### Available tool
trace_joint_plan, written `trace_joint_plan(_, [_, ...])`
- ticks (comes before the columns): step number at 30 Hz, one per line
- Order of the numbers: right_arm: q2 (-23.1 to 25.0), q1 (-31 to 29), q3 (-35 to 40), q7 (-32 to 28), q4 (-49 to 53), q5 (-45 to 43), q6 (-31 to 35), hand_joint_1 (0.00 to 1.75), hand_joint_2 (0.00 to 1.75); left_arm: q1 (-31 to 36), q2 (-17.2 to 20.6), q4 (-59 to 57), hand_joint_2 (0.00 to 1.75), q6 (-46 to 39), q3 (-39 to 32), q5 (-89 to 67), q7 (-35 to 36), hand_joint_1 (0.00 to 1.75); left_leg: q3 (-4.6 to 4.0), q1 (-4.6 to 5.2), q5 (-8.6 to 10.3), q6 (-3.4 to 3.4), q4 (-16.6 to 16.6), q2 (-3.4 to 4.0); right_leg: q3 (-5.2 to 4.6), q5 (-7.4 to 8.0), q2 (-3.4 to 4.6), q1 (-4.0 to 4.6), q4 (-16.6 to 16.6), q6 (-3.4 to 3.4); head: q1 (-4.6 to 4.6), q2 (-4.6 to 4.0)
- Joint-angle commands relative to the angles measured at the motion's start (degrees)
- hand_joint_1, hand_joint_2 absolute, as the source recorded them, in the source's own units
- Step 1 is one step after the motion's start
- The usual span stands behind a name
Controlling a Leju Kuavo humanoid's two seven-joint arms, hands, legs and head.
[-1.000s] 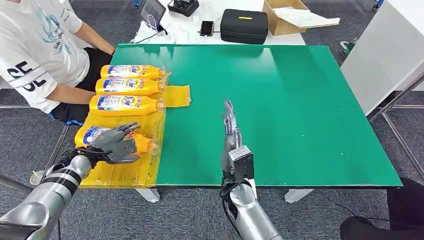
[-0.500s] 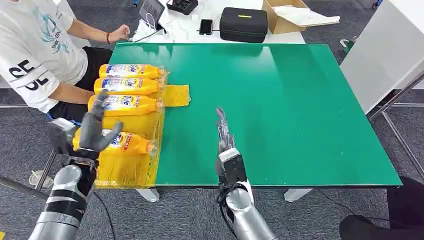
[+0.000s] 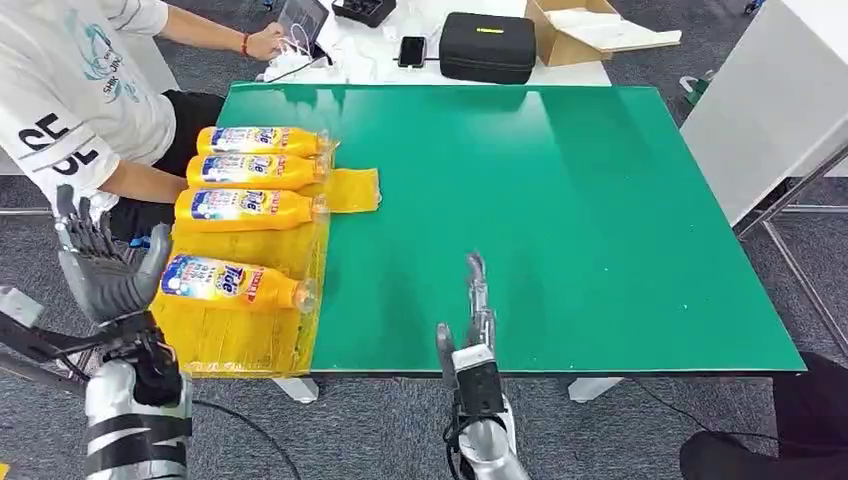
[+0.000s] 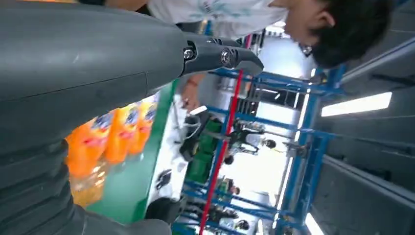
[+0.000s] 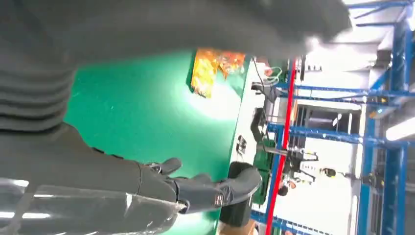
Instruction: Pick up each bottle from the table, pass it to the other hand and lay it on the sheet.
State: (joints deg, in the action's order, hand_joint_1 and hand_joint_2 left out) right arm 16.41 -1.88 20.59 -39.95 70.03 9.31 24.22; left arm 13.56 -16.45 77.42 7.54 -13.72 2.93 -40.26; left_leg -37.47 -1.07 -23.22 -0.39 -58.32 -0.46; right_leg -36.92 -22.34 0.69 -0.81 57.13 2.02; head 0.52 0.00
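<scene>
Four orange bottles point(image 3: 232, 281) lie side by side on the yellow sheet point(image 3: 243, 335) along the left edge of the green tabletop point(image 3: 560, 220), caps pointing inward. The left hand point(image 3: 100, 268) is raised off the near left corner, fingers spread and empty. The right hand point(image 3: 474, 305) hovers over the near edge, fingers straight and holding nothing.

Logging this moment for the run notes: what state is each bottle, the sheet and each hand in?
Four bottles: lying on their sides on the sheet, none held.
Yellow sheet: spread at the green table's left edge.
Left hand: raised beside the sheet, fingers apart, holding nothing.
Right hand: over the table, fingers straight, holding nothing.
</scene>
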Motion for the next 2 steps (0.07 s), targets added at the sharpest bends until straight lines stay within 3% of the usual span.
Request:
trace_joint_plan(1, [-1.5, 2.2, -2.5, 0.0, 4.2, -0.3, 0.2, 0.00, 1.75, -2.3, -1.8, 2.4, 1.75, -0.3, 1.7, -0.1, 0.3, 0.00, 0.27, -0.02, -0.06, 0.05, 0.0, -0.07, 0.31, -0.11, -0.15, 0.05, 0.0, -0.08, 0.00, 0.00])
trace_joint_plan(2, [-1.5, 2.2, -2.5, 0.0, 4.2, -0.3, 0.2, 0.00, 1.75, -2.3, -1.8, 2.4, 1.75, -0.3, 1.7, -0.1, 0.3, 0.00, 0.19, -0.01, -0.02, 0.04, 0.0, -0.08, 0.22, -0.07, -0.14, 0.03, 0.0, -0.06, 0.02, 0.00])
